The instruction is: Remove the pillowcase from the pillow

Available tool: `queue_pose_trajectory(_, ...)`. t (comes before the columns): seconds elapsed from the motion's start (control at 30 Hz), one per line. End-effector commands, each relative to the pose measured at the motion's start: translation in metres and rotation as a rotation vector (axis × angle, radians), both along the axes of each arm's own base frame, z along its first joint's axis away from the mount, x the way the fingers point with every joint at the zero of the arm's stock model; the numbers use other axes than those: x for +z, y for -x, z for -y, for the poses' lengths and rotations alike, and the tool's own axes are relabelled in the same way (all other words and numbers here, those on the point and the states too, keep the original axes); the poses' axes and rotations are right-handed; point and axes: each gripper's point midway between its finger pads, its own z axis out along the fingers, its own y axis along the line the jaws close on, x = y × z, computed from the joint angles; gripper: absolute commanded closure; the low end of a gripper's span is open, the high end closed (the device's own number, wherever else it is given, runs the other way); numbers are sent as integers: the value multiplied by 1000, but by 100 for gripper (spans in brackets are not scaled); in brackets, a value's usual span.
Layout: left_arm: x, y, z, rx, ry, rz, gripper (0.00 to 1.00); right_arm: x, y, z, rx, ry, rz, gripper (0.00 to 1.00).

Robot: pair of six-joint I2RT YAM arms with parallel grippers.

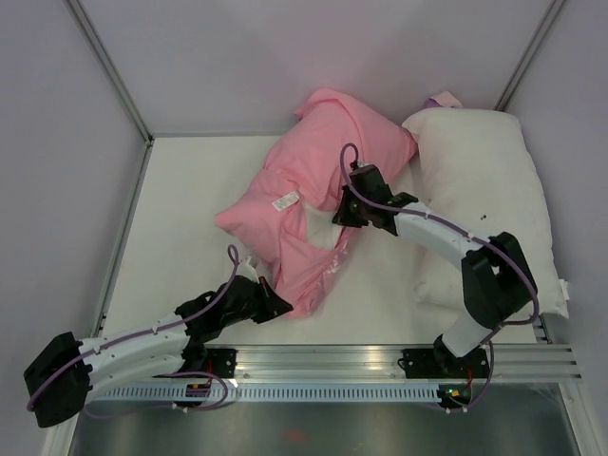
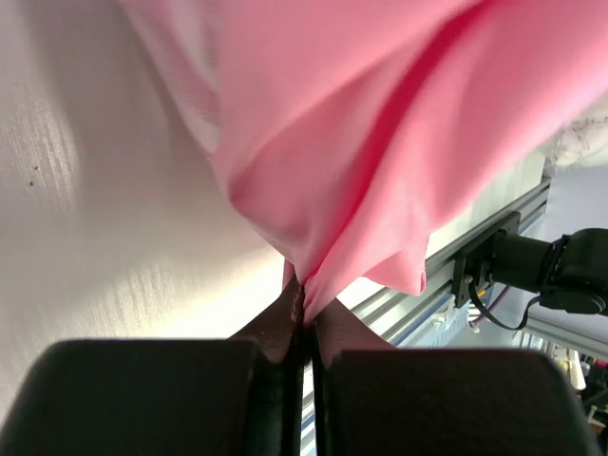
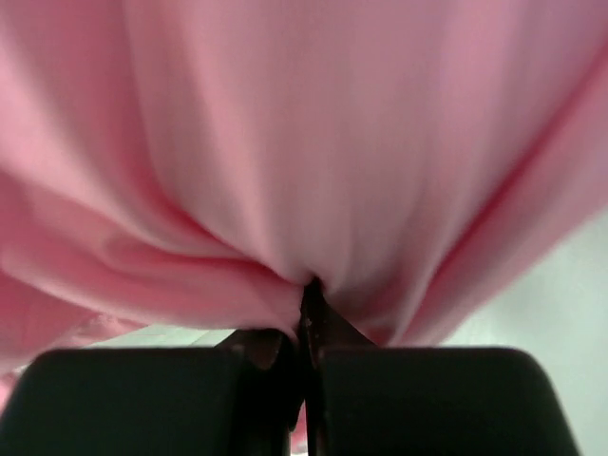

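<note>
Enclosure: plain pale grey panels form the back wall (image 1: 313, 47), left wall (image 1: 47, 190) and right wall (image 1: 579, 142). A slanted aluminium post sits at each rear corner, left post (image 1: 109, 71) and right post (image 1: 527, 52). The bench (image 1: 190, 218) is a matt white sheet with a thin metal strip (image 1: 123, 228) along its left edge. An extruded aluminium rail (image 1: 323, 361) runs across the near edge, with a slotted white duct (image 1: 332, 390) just below it. Below that is a dull grey floor (image 1: 313, 432) with a small red mark (image 1: 290, 435). Light is soft and even. In the left wrist view the bench top looks faintly ribbed, with one dark speck (image 2: 35, 173).
</note>
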Motion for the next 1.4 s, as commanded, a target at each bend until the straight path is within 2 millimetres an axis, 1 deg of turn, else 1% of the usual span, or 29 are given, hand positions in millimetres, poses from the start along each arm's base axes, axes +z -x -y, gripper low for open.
queue_pose_trajectory(0.0, -40, 17, -28, 12, -180, -102, 98, 1, -21, 108, -307, 260, 110, 100)
queue_pose_trajectory(0.03, -40, 15, -28, 21, -182, -105, 98, -8, -9, 116, -319, 275, 88, 100)
queue_pose_trajectory(0.1, -46, 14, -30, 32, -205, -114, 98, 4, 1, 119, -316, 250, 119, 100)
queue_pose_trajectory(0.13, -49, 14, -30, 32, -214, -120, 98, 1, 10, 119, -281, 249, 111, 100)
queue_pose_trajectory(0.17, -51, 14, -30, 29, -221, -121, 98, 10, 14, 114, -249, 213, 131, 100)
queue_pose_trajectory(0.2, -52, 13, -29, 23, -226, -119, 98, 8, 21, 108, -203, 191, 123, 98)
queue_pose_trajectory(0.23, -52, 14, -28, 17, -230, -123, 98, 12, 31, 85, -88, 105, 106, 94)
queue_pose_trajectory(0.27, -54, 13, -27, 12, -236, -123, 98, 19, 35, 79, -24, 95, 127, 88)
queue_pose_trajectory(0.3, -55, 14, -26, 3, -234, -129, 98, 26, 37, 75, -1, 91, 144, 68)
queue_pose_trajectory(0.33, -57, 15, -25, -3, -232, -129, 98, 32, 40, 72, 18, 92, 157, 61)
queue_pose_trajectory(0.43, -55, 14, -20, -12, -205, -124, 98, 69, 49, 55, 78, 60, 249, 46)
queue_pose_trajectory(0.5, -54, 15, -17, -18, -193, -121, 98, 99, 57, 35, 145, -4, 298, 29)
queue_pose_trajectory(0.53, -55, 15, -18, -17, -195, -124, 98, 107, 63, 30, 171, -19, 299, 21)
queue_pose_trajectory(0.57, -56, 16, -18, -18, -193, -125, 98, 115, 67, 21, 202, -38, 305, 3)
queue_pose_trajectory(0.6, -55, 15, -18, -17, -185, -123, 98, 132, 76, 4, 255, -64, 334, 2)
queue_pose_trajectory(0.7, -62, 19, -22, -10, -192, -138, 98, 151, 103, -38, 369, -107, 355, 2)
queue_pose_trajectory(0.8, -66, 21, -25, -10, -201, -150, 98, 153, 121, -73, 461, -153, 329, 2)
queue_pose_trajectory(0.9, -66, 22, -25, -11, -202, -152, 98, 146, 127, -104, 511, -184, 295, 2)
queue_pose_trajectory(0.97, -65, 22, -24, -14, -197, -150, 98, 130, 121, -117, 499, -166, 256, 2)
queue_pose_trajectory(1.0, -65, 22, -24, -14, -196, -149, 98, 128, 110, -116, 452, -132, 267, 2)
queue_pose_trajectory(1.03, -64, 22, -24, -15, -194, -149, 98, 113, 102, -117, 428, -88, 250, 2)
queue_pose_trajectory(1.1, -64, 23, -24, -16, -188, -150, 98, 107, 85, -111, 357, -13, 251, 2)
queue_pose_trajectory(1.13, -64, 23, -24, -16, -186, -148, 98, 92, 77, -110, 331, 38, 237, 2)
queue_pose_trajectory(1.17, -63, 23, -24, -16, -182, -145, 98, 94, 72, -112, 325, 50, 242, 2)
queue_pose_trajectory(1.2, -64, 24, -25, -13, -183, -146, 98, 86, 70, -108, 310, 88, 220, 2)
queue_pose_trajectory(1.23, -64, 24, -26, -12, -181, -146, 98, 71, 59, -101, 255, 163, 214, 2)
queue_pose_trajectory(1.27, -63, 24, -27, -8, -178, -142, 98, 72, 52, -99, 231, 191, 219, 2)
queue_pose_trajectory(1.33, -64, 24, -30, -1, -184, -144, 98, 55, 45, -85, 184, 299, 211, 2)
queue_pose_trajectory(1.37, -62, 24, -30, 1, -178, -137, 98, 50, 47, -86, 204, 313, 209, 2)
